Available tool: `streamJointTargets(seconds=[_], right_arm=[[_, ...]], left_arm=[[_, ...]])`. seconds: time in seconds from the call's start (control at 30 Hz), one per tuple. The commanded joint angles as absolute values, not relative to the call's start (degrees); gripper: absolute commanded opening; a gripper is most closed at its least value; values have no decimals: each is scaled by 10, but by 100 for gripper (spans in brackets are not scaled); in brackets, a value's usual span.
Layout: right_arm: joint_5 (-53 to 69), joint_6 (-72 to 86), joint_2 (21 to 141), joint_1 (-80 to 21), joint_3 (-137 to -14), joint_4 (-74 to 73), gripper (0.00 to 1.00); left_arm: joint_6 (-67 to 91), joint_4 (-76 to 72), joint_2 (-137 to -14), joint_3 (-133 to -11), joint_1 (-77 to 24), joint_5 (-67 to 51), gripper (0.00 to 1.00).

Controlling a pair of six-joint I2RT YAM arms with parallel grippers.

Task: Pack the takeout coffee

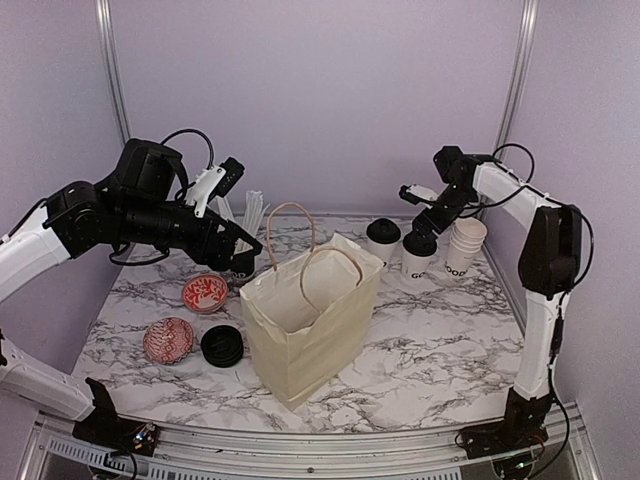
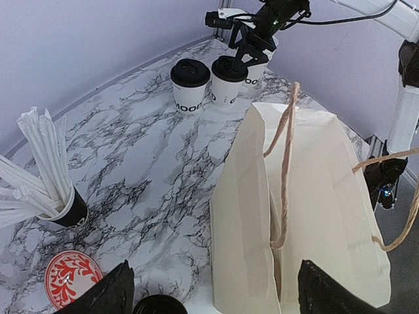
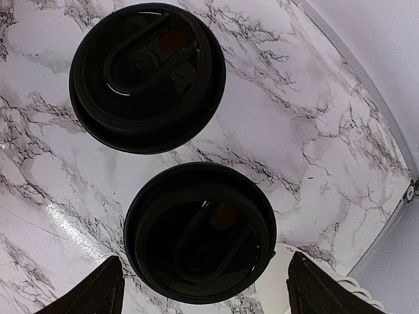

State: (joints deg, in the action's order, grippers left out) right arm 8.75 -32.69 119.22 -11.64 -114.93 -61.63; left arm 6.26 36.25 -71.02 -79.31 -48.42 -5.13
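While left fingers [image 2: 108, 291], right fingers [image 3: 98, 291] gape empty: two lidded cups [image 3: 147, 75] [image 3: 200, 232], one bag [image 1: 310, 320] stand.

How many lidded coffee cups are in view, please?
2: one cup behind the paper bag, a second cup beside it under the right gripper; the bag may hide more.

White marble-veined table top [image 1: 430, 340]. Carries:
- one upright cream paper bag with twisted handles [image 1: 310, 330], centre
- two lidded white paper cups [image 1: 383, 238], back right
- stack of unlidded white cups [image 1: 464, 248] beside them
- black cup of white sticks [image 2: 69, 210]
- two red-patterned round bowls [image 1: 204, 293]
- pile of black plastic lids [image 1: 222, 345]
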Motion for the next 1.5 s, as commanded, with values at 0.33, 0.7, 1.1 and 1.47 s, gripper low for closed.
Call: streamJointTargets(seconds=[0.33,0.7,1.1,1.47], right_arm=[[91,-314,1228,-118,-1191,-636,85],[100,-317,1235,-118,-1188,-646,81],[112,-318,1161,-119,-1120,-651,66],[123,-358,1004,-162,-931,-628,63]], left_arm=[[68,355,-701,-782,-485,-54,87],[68,355,-707,-781,-485,-53,87],[70,367,-716,-798,-486,-78,87],[54,411,-736,-832,-487,-135,85]])
